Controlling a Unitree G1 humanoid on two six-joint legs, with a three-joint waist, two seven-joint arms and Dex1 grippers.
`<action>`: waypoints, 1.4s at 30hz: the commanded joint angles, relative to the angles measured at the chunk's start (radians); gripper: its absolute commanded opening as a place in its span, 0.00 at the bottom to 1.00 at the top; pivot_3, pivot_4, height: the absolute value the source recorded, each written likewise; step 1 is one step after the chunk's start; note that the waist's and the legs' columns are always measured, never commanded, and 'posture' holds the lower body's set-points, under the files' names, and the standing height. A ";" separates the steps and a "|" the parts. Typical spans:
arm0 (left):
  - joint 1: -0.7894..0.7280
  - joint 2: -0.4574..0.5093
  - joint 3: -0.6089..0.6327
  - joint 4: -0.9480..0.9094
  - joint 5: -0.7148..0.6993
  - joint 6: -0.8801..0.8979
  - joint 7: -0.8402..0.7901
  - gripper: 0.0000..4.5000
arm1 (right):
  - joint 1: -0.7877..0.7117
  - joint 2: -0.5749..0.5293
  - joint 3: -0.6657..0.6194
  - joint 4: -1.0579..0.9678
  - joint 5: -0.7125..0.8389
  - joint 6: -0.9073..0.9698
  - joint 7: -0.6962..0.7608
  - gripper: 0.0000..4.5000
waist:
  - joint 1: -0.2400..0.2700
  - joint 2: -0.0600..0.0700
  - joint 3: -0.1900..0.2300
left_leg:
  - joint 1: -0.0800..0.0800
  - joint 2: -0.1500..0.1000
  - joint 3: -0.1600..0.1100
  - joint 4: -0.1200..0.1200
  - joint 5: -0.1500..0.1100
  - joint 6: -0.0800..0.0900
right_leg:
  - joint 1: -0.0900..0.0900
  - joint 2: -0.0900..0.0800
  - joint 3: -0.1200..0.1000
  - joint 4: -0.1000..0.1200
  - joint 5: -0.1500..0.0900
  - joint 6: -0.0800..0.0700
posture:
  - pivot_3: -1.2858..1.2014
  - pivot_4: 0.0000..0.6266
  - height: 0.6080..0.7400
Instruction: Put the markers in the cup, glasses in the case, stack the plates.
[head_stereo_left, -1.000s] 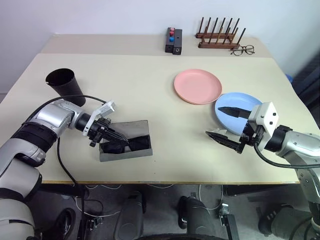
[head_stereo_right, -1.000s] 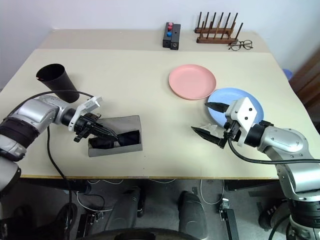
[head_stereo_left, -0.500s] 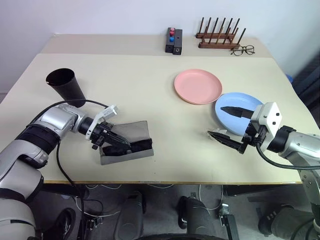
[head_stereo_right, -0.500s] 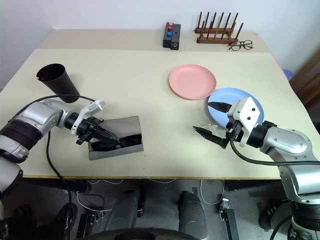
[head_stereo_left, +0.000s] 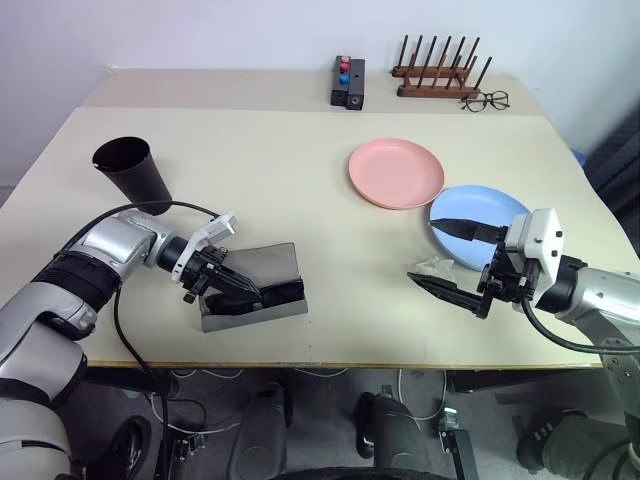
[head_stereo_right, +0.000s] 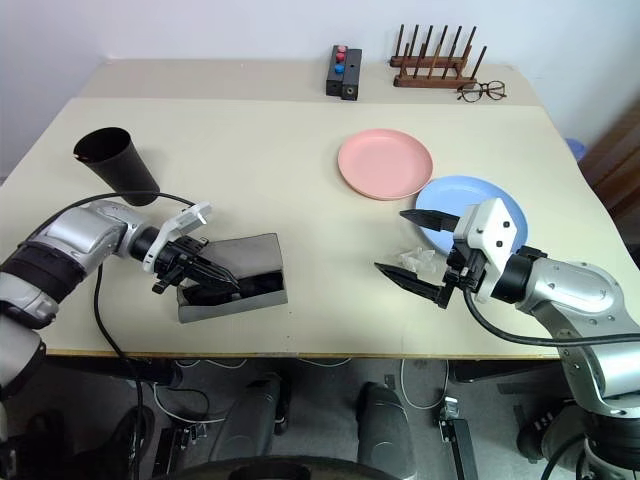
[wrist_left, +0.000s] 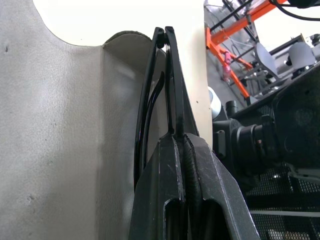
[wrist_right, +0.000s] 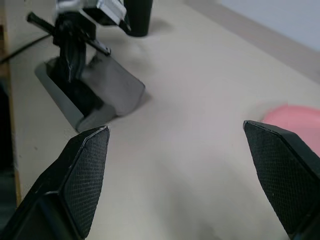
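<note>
The grey case (head_stereo_left: 262, 262) lies open near the table's front left, with the black glasses (head_stereo_left: 278, 292) lying inside it. My left gripper (head_stereo_left: 238, 290) is shut, its tips pushed into the case's mouth against the glasses; in the left wrist view a thin black frame arm (wrist_left: 145, 125) runs beside the closed fingers (wrist_left: 172, 100). The black cup (head_stereo_left: 135, 172) stands upright behind it. My right gripper (head_stereo_left: 448, 258) hovers open and empty at the near edge of the blue plate (head_stereo_left: 480, 205). Beyond that plate sits the pink plate (head_stereo_left: 396, 172). The markers are out of view.
A small crumpled piece of clear plastic (head_stereo_left: 437, 265) lies under the right gripper. At the far edge stand a black block with red and blue knobs (head_stereo_left: 347, 82), a wooden peg rack (head_stereo_left: 437, 72) and clear-lens spectacles (head_stereo_left: 486, 100).
My right gripper has turned slightly and eased a touch toward the table's front edge. The left gripper stays shut in the case.
</note>
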 joint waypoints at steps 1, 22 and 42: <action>0.006 -0.006 -0.011 0.012 0.022 -0.002 -0.002 0.15 | -0.005 -0.011 -0.029 -0.027 0.018 -0.003 -0.003 0.97 | 0.000 0.000 0.000 | 0.000 0.000 0.000 0.000 0.000 0.000 | 0.000 0.000 0.000 0.000 0.000 0.000 | 0.52 0.24 1.00; -0.065 0.012 -0.054 0.028 0.043 -0.076 -0.002 1.00 | -0.001 -0.010 -0.008 -0.012 -0.020 0.002 -0.004 0.97 | 0.000 0.001 -0.001 | 0.000 0.000 0.000 0.001 0.000 0.000 | 0.000 0.000 0.000 0.000 0.000 0.001 | 0.52 0.24 1.00; -0.094 0.110 0.012 -0.154 0.095 -0.142 -0.002 1.00 | -0.017 -0.003 0.010 -0.001 -0.025 -0.004 -0.006 0.97 | 0.000 0.001 -0.001 | 0.000 0.000 0.000 0.000 0.000 0.000 | 0.000 0.000 0.000 0.000 0.000 0.001 | 0.52 0.24 1.00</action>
